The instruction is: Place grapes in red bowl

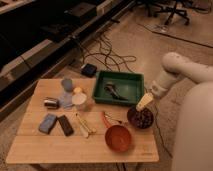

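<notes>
Pale-tipped gripper hangs right of centre, just above dark maroon bowl holding dark grapes. Claw state: cannot tell. Round orange-red bowl at lower centre, apart.

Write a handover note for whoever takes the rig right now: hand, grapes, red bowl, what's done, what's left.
Hand: low over the far rim of the dark bowl, near the table's right edge. Whether it grips anything cannot be told.
Grapes: in the dark bowl, just below the hand.
Red bowl: near the front edge, beside the dark bowl; no grapes in it.
Done: hand brought to the grapes.
Left: lift the grapes, carry them to the red bowl, release.
</notes>
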Available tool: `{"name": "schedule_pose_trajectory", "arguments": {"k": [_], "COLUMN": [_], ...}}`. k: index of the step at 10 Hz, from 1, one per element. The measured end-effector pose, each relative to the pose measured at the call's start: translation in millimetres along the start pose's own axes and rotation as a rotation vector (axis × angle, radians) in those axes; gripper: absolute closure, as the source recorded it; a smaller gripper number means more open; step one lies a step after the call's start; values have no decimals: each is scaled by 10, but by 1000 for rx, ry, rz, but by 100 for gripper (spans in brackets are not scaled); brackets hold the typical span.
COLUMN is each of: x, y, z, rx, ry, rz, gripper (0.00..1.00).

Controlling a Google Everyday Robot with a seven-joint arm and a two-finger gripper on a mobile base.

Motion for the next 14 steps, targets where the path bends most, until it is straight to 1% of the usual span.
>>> {"name": "schedule_pose_trajectory", "arguments": {"k": [5, 6, 8, 9, 14], "x": [-2, 3, 10, 16, 139], "y": [0, 5, -20, -68, -232], "z": [-2, 18, 150, 283, 553], "rx": [0, -7, -27, -42, -49], "ry": [0, 7, 32, 54, 116], "rz": [0, 2, 7, 11, 45], "gripper": [20, 20, 20, 20, 20]}}
